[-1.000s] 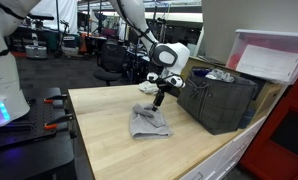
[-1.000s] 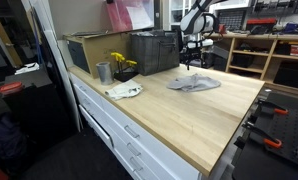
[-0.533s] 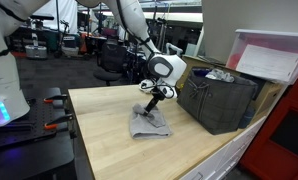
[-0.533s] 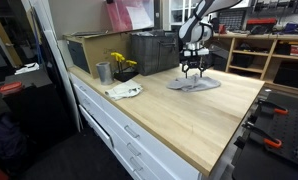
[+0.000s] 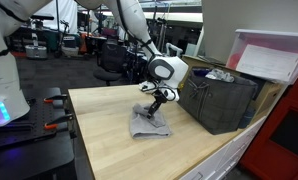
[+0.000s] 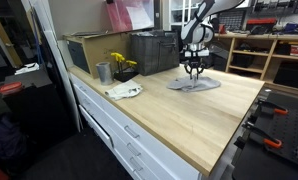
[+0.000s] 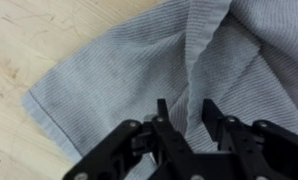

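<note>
One gray cloth (image 7: 109, 70) beneath tool (image 7: 186, 108), long axis diagonal.

Robotics lab/workshop: butcher-block workbench (image 5: 99, 135) over white drawers (image 6: 124, 135), a white robot arm (image 5: 3, 60), red clamps (image 5: 55, 98), equipment shelving (image 6: 257, 55), office chair (image 5: 109, 63) behind.

Single arm (image 5: 137, 30) comes down from above, bent at the elbow. Wrist (image 5: 169, 70) tilts so the claw (image 5: 153, 106) points down and slightly aside; in an exterior view the claw (image 6: 194, 72) hangs nearly vertical. In the wrist view the claw (image 7: 184, 110) enters from below, dark fingers (image 7: 161, 112) drawn partway together with a narrow gap between the tips. Firmness of closure unclear.
</note>
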Motion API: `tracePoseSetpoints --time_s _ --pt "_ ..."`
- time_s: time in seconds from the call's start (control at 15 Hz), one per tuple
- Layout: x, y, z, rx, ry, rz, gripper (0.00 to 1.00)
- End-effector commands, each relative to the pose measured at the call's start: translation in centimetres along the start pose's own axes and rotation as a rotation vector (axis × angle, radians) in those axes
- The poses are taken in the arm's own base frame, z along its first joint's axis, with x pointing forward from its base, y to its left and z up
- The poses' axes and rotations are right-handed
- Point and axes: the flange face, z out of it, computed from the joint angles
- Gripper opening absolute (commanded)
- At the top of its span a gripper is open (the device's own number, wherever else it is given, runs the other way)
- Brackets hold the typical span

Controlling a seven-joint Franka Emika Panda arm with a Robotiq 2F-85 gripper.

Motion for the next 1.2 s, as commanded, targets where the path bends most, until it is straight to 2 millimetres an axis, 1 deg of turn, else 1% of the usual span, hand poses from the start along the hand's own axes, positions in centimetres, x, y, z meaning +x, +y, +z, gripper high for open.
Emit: tracePoseSetpoints --time_s 0.0,0.13,0.4,0.53,0.6,0.67,0.87,0.93,1.13 --pt "0.0 -0.7 -2.4 0.045 0.048 0.007 0.12" --pt "-0.4 -1.9 -4.0 0.059 0.083 -0.020 0.00" --pt "-1.5 -4.1 -5.9 0.081 0.114 -0.065 0.00" --pt "-2.0 -4.5 -6.3 0.074 0.115 -0.077 0.00" --pt "-2.1 -4.4 -6.2 0.060 0.119 -0.078 0.26" --pt "-2.1 -4.0 -5.9 0.048 0.115 -0.081 0.27" --pt "-1.7 -2.4 -5.3 0.015 0.108 -0.072 0.47" --pt "-1.6 -1.8 -4.8 0.007 0.101 -0.068 0.56" --pt "-1.6 -0.8 -3.0 -0.005 0.064 -0.061 0.78"
